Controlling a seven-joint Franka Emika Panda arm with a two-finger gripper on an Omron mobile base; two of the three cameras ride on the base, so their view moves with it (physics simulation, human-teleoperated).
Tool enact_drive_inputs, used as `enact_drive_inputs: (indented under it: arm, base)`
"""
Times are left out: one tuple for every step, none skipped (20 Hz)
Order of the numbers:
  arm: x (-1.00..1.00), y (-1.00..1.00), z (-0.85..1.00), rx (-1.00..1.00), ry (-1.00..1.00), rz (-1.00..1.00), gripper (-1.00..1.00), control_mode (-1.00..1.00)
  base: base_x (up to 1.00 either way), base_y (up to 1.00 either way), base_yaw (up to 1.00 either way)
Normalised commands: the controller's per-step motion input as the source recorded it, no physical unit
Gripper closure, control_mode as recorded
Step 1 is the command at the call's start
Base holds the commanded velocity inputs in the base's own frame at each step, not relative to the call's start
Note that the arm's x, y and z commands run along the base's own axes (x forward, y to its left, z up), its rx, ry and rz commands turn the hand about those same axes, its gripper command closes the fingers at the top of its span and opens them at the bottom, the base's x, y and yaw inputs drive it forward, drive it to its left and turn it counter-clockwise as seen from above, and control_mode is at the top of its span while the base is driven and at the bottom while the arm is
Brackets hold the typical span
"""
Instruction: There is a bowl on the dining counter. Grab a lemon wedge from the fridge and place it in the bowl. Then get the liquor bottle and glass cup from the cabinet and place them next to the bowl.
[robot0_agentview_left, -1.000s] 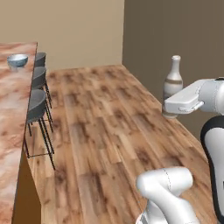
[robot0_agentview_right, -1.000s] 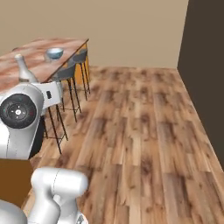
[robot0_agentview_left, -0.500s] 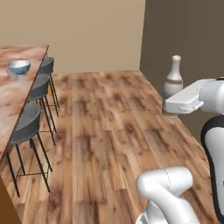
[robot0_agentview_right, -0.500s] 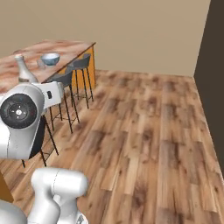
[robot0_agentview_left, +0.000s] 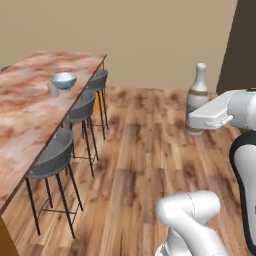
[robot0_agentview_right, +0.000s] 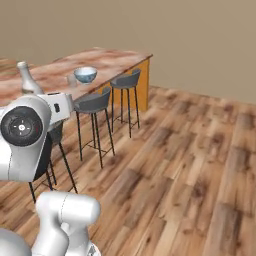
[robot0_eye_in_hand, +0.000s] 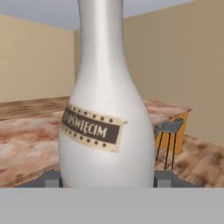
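even soft light, faint shadows, slightly blurry

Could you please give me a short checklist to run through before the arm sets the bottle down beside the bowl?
1. White ceramic liquor bottle sits between the gripper fingertips: ok.
2. Bottle upright, not tilted: ok.
3. Blue-grey bowl on the marbled reddish dining counter: ok.
4. Small clear glass cup already beside the bowl: ok.
5. Lemon wedge inside the bowl: cannot tell.
6. Counter within the arm's reach: not ok, it lies well off, beyond the grey stools.
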Motion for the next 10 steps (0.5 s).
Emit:
enact_drive_inputs:
  arm:
    - [0.0,0.0,0.0,0.0,0.0,0.0,1.0,1.0]
    - [0.0,0.0,0.0,0.0,0.0,0.0,1.0,1.0]
    - [0.0,0.0,0.0,0.0,0.0,0.0,1.0,1.0]
    - [0.0,0.0,0.0,0.0,0.0,0.0,1.0,1.0]
    - [0.0,0.0,0.0,0.0,0.0,0.0,1.0,1.0]
    - [0.0,0.0,0.0,0.0,0.0,0.0,1.0,1.0]
    - [0.0,0.0,0.0,0.0,0.0,0.0,1.0,1.0]
    - [0.0,0.0,0.0,0.0,0.0,0.0,1.0,1.0]
    - [0.0,0.0,0.0,0.0,0.0,0.0,1.0,1.0]
    - [0.0,0.0,0.0,0.0,0.0,0.0,1.0,1.0]
  base:
    - [1.0,-0.46,0.45]
    - [1.0,-0.48,0.44]
    - [1.0,-0.51,0.43]
    - [1.0,-0.51,0.43]
    - [1.0,-0.54,0.42]
    - [1.0,-0.59,0.41]
    - [1.0,-0.66,0.38]
    - [1.0,-0.69,0.37]
    - [1.0,-0.72,0.36]
    - [1.0,-0.72,0.36]
